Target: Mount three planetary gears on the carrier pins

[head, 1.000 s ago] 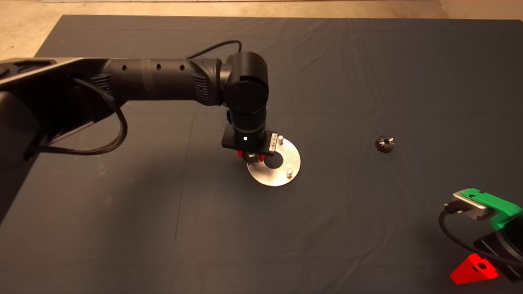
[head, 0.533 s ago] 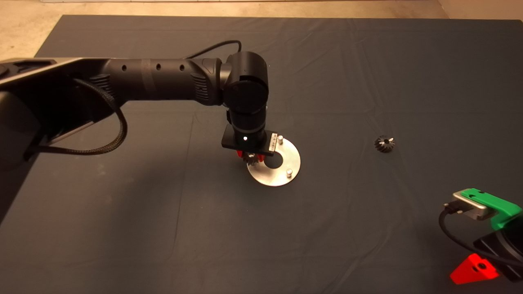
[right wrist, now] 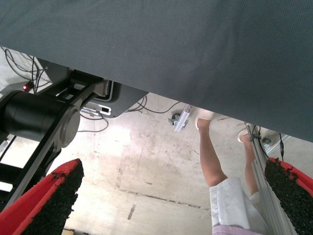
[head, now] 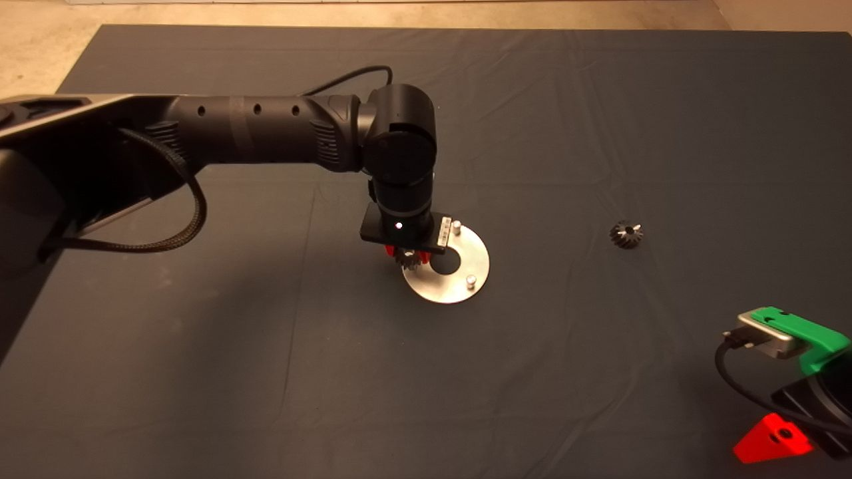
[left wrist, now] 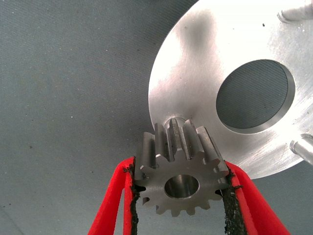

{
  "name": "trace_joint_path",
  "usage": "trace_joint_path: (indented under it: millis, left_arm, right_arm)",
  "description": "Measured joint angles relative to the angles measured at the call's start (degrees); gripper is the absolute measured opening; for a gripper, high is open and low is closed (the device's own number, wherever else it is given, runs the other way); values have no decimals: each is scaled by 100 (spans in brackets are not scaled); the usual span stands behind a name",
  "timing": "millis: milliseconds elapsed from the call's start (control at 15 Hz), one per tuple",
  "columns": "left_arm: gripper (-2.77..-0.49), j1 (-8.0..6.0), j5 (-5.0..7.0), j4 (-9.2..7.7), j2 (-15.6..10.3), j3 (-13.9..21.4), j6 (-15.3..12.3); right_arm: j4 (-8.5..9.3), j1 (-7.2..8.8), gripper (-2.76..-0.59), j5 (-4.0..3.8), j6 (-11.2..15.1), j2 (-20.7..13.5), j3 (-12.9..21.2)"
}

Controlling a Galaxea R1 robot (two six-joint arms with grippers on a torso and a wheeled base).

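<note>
**A:** Left gripper (left wrist: 178,196) — what's your read?

**B:** Your left gripper is clamped on one gear (left wrist: 179,171), red fingers (left wrist: 111,203) pressed against opposite sides of its teeth. In the left wrist view the gear's centre hole faces the camera, so its bore axis runs along the gripper's approach line, roughly straight down at the disc (head: 466,285).

**A:** And the pin?

**B:** That's the relation your next move hangs on. Taking the disc as a clock face in the head view, the two bare carrier pins stand at about 12 (head: 457,228) and 5 (head: 470,281). Your held gear (head: 409,258) sits at roughly 9, over the disc's rim. In the wrist view a stub of the third pin (left wrist: 174,121) peeks out just past the gear's far teeth. I judge the bore is close to that pin but not yet centred on it, though I can't tell whether the gear touches it.

**A:** Other gears?

**B:** One dark gear (head: 626,235) lies on the mat (head: 200,366), well apart from the disc toward 3 o'clock, nearer your right arm. No third gear in view.

**A:** Right gripper?

**B:** The right gripper (right wrist: 171,196) is parked at the mat's lower right edge, fingers spread wide, holding nothing; its camera sees the floor and a person's legs (right wrist: 215,166).
</note>
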Motion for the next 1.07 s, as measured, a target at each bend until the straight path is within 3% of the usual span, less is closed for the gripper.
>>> trace_joint_path:
  millis: [1067]
  left_arm:
    - [-242,61,5,29,-6,39,-2]
  right_arm:
    - [11,0,-61,0,0,-2,0]
